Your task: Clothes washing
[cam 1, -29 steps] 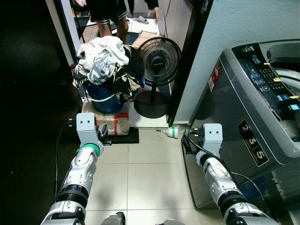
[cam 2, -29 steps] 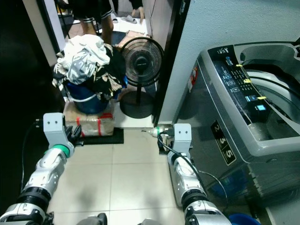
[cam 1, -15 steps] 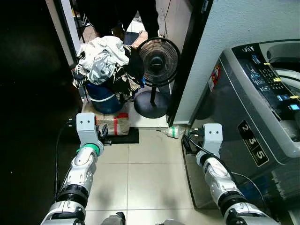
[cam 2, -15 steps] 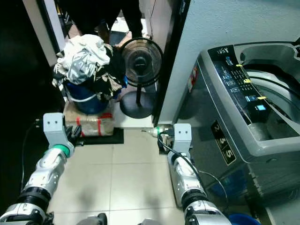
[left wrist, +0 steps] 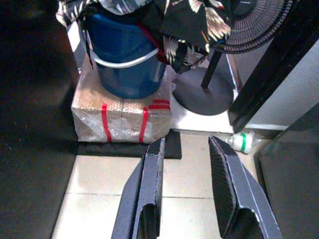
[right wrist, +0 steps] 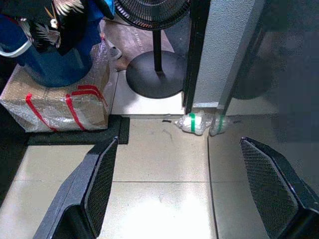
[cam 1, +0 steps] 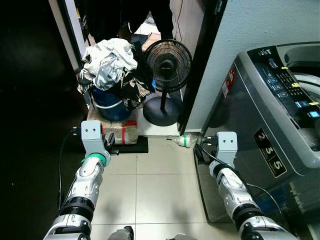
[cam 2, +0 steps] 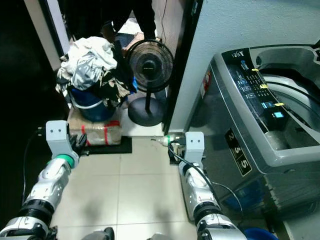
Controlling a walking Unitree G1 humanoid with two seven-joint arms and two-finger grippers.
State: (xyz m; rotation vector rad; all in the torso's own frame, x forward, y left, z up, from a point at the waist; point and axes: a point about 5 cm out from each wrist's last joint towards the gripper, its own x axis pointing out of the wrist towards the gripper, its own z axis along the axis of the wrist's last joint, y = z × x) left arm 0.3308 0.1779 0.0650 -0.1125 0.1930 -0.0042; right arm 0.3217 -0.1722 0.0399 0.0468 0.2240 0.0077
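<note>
Counting it all up: one blue bucket (cam 1: pixel 111 104), one big heap of clothes (cam 1: pixel 116 67) piled on top (can't split that into separate garments, way too tangled). One wrapped box (cam 1: pixel 121 131) with red tape under the bucket, one black mat (cam 1: pixel 134 145) in front of it. One standing fan (cam 1: pixel 169 75). One plastic bottle (cam 1: pixel 184 141) with a green band lying on the floor. One washing machine (cam 1: pixel 280 130), top open. Two silver arms, so two tools: left tool (left wrist: pixel 185 191) with fingers parted, right tool (right wrist: pixel 189 194) spread wide. One person (cam 1: pixel 142 17) at the back, only partly in view.
</note>
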